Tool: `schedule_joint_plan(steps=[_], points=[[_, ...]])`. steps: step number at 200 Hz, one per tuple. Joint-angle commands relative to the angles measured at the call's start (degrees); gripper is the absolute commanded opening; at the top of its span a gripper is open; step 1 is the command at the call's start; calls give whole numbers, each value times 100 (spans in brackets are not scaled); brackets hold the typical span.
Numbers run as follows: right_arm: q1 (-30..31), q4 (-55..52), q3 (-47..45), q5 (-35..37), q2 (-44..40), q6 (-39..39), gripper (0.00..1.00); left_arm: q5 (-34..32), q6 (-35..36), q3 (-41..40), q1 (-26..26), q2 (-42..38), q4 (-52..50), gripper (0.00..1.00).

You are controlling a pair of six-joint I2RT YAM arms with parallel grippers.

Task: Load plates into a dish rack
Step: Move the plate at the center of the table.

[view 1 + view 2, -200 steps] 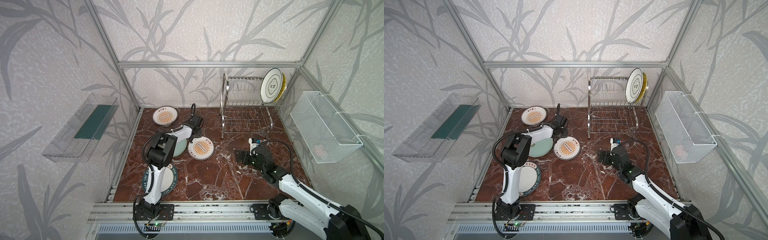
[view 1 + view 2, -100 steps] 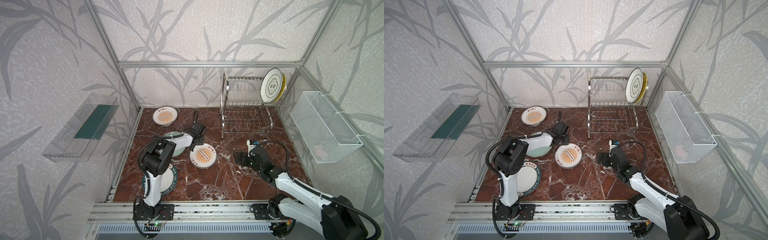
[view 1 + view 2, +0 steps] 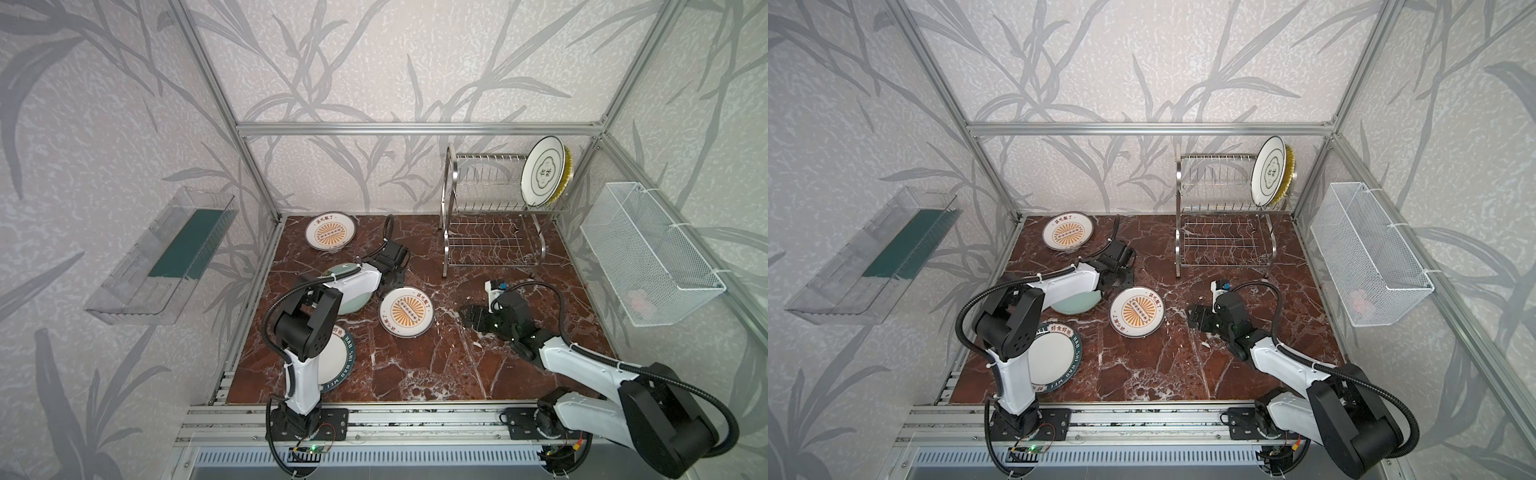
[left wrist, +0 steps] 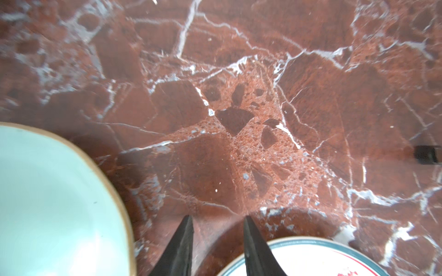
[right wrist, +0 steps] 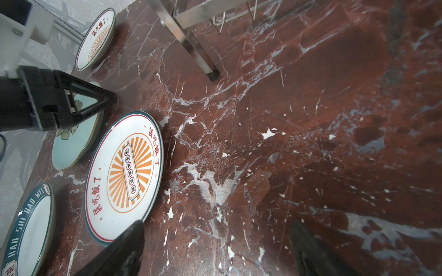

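Note:
A sunburst plate (image 3: 406, 311) (image 5: 124, 176) lies flat mid-table. My left gripper (image 3: 394, 281) (image 4: 217, 219) points down at bare marble between this plate and the pale green plate (image 3: 351, 297) (image 4: 55, 203), narrowly open and empty. To the sunburst plate's right, my right gripper (image 3: 469, 316) (image 5: 218, 223) is wide open and low, holding nothing. A second sunburst plate (image 3: 330, 231) lies at the back left, and a teal-lettered plate (image 3: 338, 361) sits under the left arm. In the dish rack (image 3: 490, 208), a cloud-outline plate (image 3: 542, 172) and a yellow plate (image 3: 566, 174) stand upright.
A clear plastic tray (image 3: 166, 257) hangs on the left wall and a white mesh basket (image 3: 648, 257) on the right wall. The rack's front leg (image 5: 212, 74) stands on the marble beyond the right gripper. Aluminium posts frame the table.
The left arm swung its gripper toward the front, and the middle sunburst plate slid a little forward. The right gripper crept left toward that plate.

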Motion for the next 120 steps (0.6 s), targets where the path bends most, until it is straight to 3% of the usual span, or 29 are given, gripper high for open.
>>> schedule_joint_plan(steps=[1,120], points=[[51,386,70,-230,196,114,93,-185,193,-39,23,-378,-253,35],[642,1302,689,-664,1744,550,91,75,384,-1160,276,-1449,-262,32]])
